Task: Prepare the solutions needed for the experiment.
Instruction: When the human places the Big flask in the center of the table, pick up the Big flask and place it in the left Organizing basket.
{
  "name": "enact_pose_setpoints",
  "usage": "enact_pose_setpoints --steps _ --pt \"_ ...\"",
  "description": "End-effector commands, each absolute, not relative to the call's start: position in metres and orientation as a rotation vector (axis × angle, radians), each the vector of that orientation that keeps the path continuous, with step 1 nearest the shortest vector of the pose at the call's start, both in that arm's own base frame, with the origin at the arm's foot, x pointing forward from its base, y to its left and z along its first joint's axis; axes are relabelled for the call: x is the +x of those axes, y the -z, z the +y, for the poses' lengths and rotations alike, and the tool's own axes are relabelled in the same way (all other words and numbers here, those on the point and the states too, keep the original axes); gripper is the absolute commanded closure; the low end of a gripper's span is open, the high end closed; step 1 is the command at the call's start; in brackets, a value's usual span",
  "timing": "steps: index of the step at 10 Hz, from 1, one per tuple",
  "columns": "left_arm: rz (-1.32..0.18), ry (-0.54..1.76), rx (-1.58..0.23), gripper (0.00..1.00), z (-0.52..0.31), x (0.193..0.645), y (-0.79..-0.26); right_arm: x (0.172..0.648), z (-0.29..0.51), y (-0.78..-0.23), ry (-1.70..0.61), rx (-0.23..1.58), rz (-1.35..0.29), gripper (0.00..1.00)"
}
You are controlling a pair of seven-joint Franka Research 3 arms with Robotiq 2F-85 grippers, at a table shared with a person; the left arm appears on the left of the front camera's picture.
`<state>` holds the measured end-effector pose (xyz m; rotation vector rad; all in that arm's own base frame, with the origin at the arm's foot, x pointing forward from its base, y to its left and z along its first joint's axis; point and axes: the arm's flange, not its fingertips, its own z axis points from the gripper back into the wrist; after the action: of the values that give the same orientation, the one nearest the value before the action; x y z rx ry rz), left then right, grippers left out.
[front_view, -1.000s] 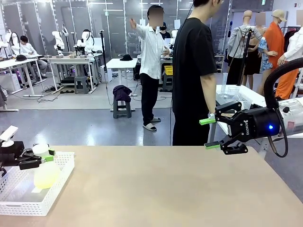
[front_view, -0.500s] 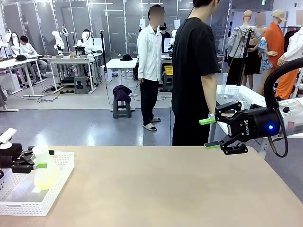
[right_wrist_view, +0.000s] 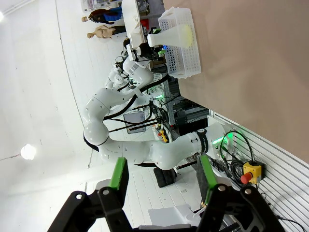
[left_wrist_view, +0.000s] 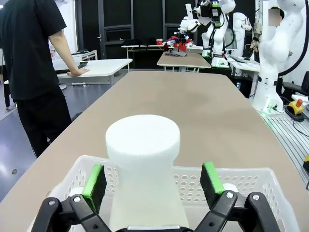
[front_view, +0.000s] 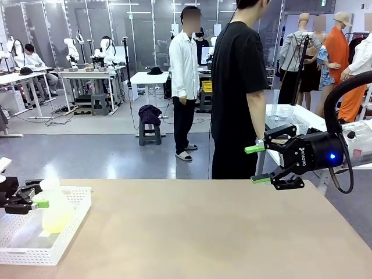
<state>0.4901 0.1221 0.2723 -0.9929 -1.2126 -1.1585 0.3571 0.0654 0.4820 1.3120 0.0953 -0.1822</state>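
Note:
A translucent flask point(front_view: 53, 210) with pale yellow-green solution in its bottom stands upright in the white perforated basket point(front_view: 65, 246) at the table's left front. My left gripper point(front_view: 35, 193) is open just left of it. In the left wrist view the green pads point(left_wrist_view: 94, 181) flank the flask's white neck point(left_wrist_view: 142, 159) with a gap on each side. My right gripper point(front_view: 257, 164) hangs open and empty above the table's far right edge. The right wrist view shows its fingers point(right_wrist_view: 119, 175) spread, and far off the flask point(right_wrist_view: 174, 35) in the basket point(right_wrist_view: 187, 57).
A person in a black shirt point(front_view: 238, 87) stands at the far side, just left of my right gripper. The tan tabletop point(front_view: 203, 232) stretches bare between the basket and the right arm. Another white basket point(front_view: 293, 122) sits on a table behind the right gripper.
My left gripper has opened, let go of the flask and drawn back slightly to the left. The flask now stands on its own in the basket. The right arm has not moved.

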Motion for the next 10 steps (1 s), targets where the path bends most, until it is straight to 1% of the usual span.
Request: enact_pose_setpoints --steps 1,2,10 --pt "-1.209 1.191 -1.013 0.00 0.124 0.476 -0.278 0.357 0.066 -0.483 0.178 1.320 0.094 0.28" --pt "-1.213 1.159 -0.993 0.00 0.122 0.490 -0.272 0.357 0.066 -0.483 0.178 1.320 0.094 0.28" --pt "-1.213 1.159 -0.993 0.00 0.122 0.490 -0.272 0.357 0.066 -0.483 0.178 1.320 0.094 0.28"
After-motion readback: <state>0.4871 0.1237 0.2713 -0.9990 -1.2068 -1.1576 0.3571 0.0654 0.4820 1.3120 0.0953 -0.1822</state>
